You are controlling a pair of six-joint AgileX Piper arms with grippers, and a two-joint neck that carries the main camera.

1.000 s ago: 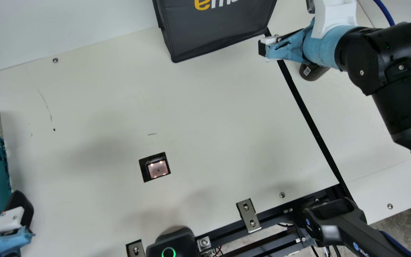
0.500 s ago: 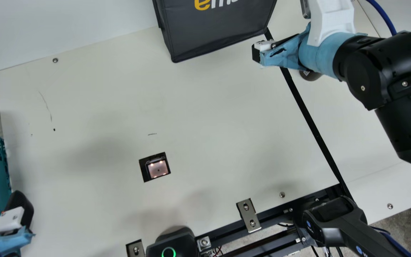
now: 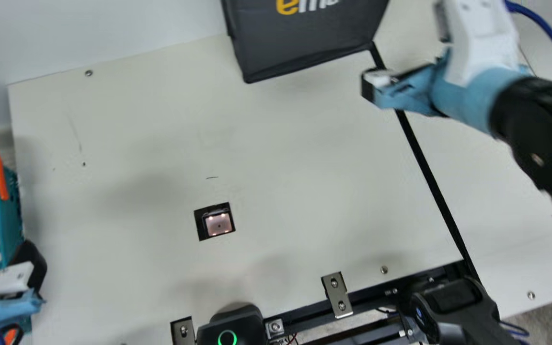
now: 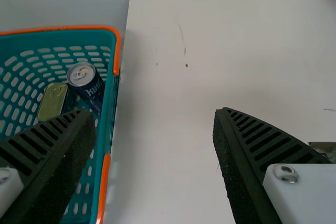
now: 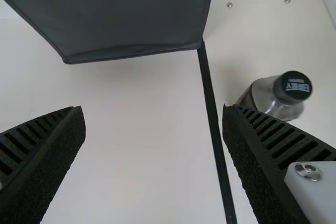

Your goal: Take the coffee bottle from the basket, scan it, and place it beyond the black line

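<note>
Coffee bottle (image 5: 275, 100) stands beyond the black line (image 5: 211, 111), on the side of the line away from the scanner (image 3: 218, 224), its dark green cap uppermost. Part of its silvery body is hidden behind one finger of the right gripper (image 3: 373, 87). That gripper hovers over the table (image 3: 137, 143) with its two ribbed fingers spread wide, the line running between them in the right wrist view and nothing pinched. The left gripper (image 3: 17, 280) is spread too, with nothing in its grasp, one finger over the teal basket (image 4: 109, 114) and the other over the table. A dark can (image 4: 86, 83) and a tin with a yellowish lid (image 4: 52, 100) lie side by side in the basket, near its wall. A dark grey bag (image 3: 304, 40) sits at the table's far side, one lower corner at the line. Lights glow in the scanner's window, set into the tabletop between the basket and the line.
</note>
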